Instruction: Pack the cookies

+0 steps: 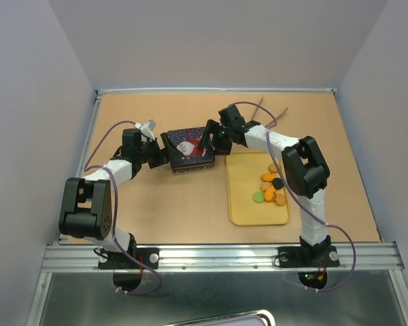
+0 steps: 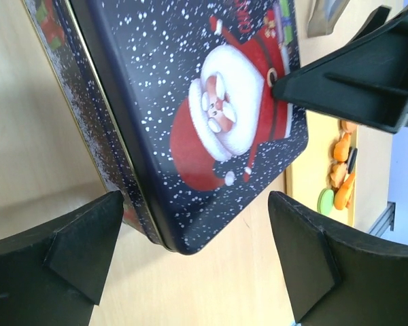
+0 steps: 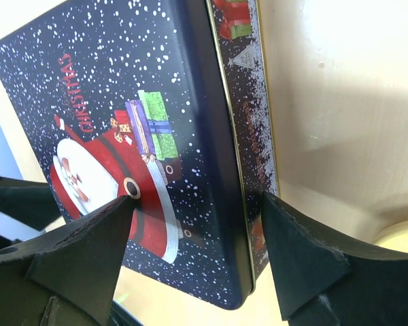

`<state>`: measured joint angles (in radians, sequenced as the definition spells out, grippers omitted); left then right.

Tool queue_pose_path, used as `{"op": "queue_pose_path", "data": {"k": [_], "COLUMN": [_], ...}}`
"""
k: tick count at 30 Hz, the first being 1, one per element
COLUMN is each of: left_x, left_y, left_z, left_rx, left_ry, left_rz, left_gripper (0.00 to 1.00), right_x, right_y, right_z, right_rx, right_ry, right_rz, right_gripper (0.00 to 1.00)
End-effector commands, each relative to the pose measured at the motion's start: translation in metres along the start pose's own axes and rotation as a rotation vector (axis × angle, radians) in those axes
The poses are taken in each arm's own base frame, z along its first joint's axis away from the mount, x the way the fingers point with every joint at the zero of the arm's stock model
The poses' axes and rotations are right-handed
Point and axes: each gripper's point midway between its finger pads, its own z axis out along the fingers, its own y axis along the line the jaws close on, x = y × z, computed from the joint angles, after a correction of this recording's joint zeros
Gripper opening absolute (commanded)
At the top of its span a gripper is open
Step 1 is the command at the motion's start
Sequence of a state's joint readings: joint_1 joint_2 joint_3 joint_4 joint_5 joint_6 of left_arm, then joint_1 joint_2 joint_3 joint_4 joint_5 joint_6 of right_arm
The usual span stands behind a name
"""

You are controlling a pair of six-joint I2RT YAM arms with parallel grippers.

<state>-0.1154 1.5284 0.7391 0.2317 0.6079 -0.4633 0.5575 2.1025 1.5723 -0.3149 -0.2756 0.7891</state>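
Now L pincer (image 2: 194, 204) wide, astride left edge of dark-blue square Xmas tin (image 2: 156, 81); R pincer (image 3: 196, 198) wide, straddling its edge; unbraced tin may skid.

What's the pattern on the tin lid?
Navy lid with white snow speckles and a Santa; clearest in left wrist view.

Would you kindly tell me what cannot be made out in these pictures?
Inside of the tin: every view, its lid is on.
How many cookies: top view, the right arm covers part of the pile; left wrist view shows only a few.
Thin sticks at the far edge: top view, too small to name.
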Motion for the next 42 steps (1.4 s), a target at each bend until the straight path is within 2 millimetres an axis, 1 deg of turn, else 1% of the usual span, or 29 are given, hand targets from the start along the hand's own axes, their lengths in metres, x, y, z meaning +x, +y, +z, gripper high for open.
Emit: {"op": "queue_pose_path", "data": {"k": [1,3,5,7,8,9,10,11,12,13,14,16,17,18,19,20,23,25,26,27,28,30,33,35,36,37,39,40,42], "left_x": [-0.019,-0.031,-0.037,-0.058,-0.063,-0.068,-0.079,-0.081,-0.085,-0.090,-0.093,-0.093,-0.092,-0.091,-0.089,-0.088,-0.080,-0.071,-0.070,-0.070,-0.063,-0.064,-0.067,-0.058,-0.053,-0.037,-0.020,0.000,0.014], "left_y": [-0.011,-0.013,-0.014,-0.018,-0.016,-0.019,-0.026,-0.028,-0.032,-0.037,-0.041,-0.044,-0.046,-0.046,-0.048,-0.047,-0.055,-0.067,-0.067,-0.071,-0.074,-0.073,-0.076,-0.065,-0.055,-0.038,-0.020,-0.003,0.009], "left_z": [-0.018,-0.025,-0.032,-0.043,-0.048,-0.051,-0.055,-0.057,-0.058,-0.059,-0.059,-0.057,-0.054,-0.053,-0.050,-0.050,-0.044,-0.039,-0.036,-0.034,-0.031,-0.030,-0.035,-0.032,-0.030,-0.026,-0.021,-0.019,-0.017], "left_rx": [-0.001,-0.013,-0.038,-0.079,-0.110,-0.117,-0.114,-0.116,-0.106,-0.094,-0.080,-0.061,-0.046,-0.043,-0.033,-0.033,-0.015,0.000,-0.013,-0.012,-0.018,-0.058,-0.107,-0.138,-0.170,-0.202,-0.244,-0.272,-0.285], "left_ry": [-0.061,-0.095,-0.106,-0.166,-0.181,-0.194,-0.218,-0.219,-0.222,-0.231,-0.233,-0.226,-0.218,-0.211,-0.199,-0.196,-0.170,-0.144,-0.140,-0.139,-0.116,-0.125,-0.161,-0.145,-0.136,-0.098,-0.067,-0.030,-0.019], "left_rz": [0.057,0.069,0.072,0.107,0.113,0.127,0.150,0.153,0.161,0.165,0.169,0.173,0.173,0.174,0.175,0.175,0.208,0.242,0.249,0.269,0.275,0.283,0.323,0.318,0.301,0.279,0.232,0.203,0.168], "left_gripper": [0.99,0.99,0.99,0.99,0.99,0.99,0.97,0.93,0.90,0.85,0.73,0.57,0.36,0.24,0.01,0.00,0.00,0.00,0.00,0.00,0.00,0.00,0.00,0.00,0.00,0.00,0.00,0.00,0.00], "right_x": [-0.011,-0.014,-0.015,-0.017,-0.019,-0.020,-0.022,-0.024,-0.024,-0.025,-0.028,-0.028,-0.028,-0.029,-0.033,-0.034,-0.042,-0.049,-0.051,-0.052,-0.052,-0.052,-0.048,-0.046,-0.043,-0.043,-0.040,-0.040,-0.038], "right_y": [0.027,0.029,0.032,0.035,0.037,0.037,0.038,0.040,0.039,0.038,0.036,0.033,0.032,0.030,0.030,0.025,0.014,0.006,0.004,0.001,-0.005,-0.010,-0.018,-0.021,-0.023,-0.024,-0.026,-0.028,-0.027], "right_z": [-0.007,-0.008,-0.010,-0.013,-0.015,-0.017,-0.020,-0.022,-0.024,-0.025,-0.029,-0.032,-0.036,-0.038,-0.045,-0.044,-0.057,-0.068,-0.072,-0.076,-0.076,-0.079,-0.079,-0.078,-0.078,-0.077,-0.077,-0.078,-0.080], "right_rx": [-0.055,-0.059,-0.065,-0.068,-0.071,-0.070,-0.069,-0.069,-0.062,-0.053,-0.041,-0.023,-0.015,-0.006,0.005,0.021,0.063,0.084,0.086,0.090,0.102,0.111,0.128,0.134,0.139,0.142,0.143,0.149,0.149], "right_ry": [-0.014,-0.020,-0.023,-0.032,-0.038,-0.042,-0.052,-0.058,-0.061,-0.070,-0.081,-0.088,-0.091,-0.097,-0.119,-0.120,-0.160,-0.186,-0.193,-0.198,-0.197,-0.198,-0.190,-0.184,-0.178,-0.177,-0.169,-0.169,-0.166], "right_rz": [-0.041,-0.044,-0.050,-0.060,-0.060,-0.068,-0.074,-0.078,-0.085,-0.090,-0.099,-0.106,-0.114,-0.115,-0.118,-0.118,-0.120,-0.110,-0.104,-0.100,-0.091,-0.083,-0.072,-0.069,-0.067,-0.066,-0.067,-0.068,-0.073], "right_gripper": [0.80,0.80,0.81,0.81,0.81,0.81,0.81,0.84,0.99,1.00,1.00,1.00,1.00,1.00,1.00,1.00,1.00,1.00,1.00,1.00,1.00,1.00,1.00,1.00,1.00,1.00,1.00,1.00,1.00]}}
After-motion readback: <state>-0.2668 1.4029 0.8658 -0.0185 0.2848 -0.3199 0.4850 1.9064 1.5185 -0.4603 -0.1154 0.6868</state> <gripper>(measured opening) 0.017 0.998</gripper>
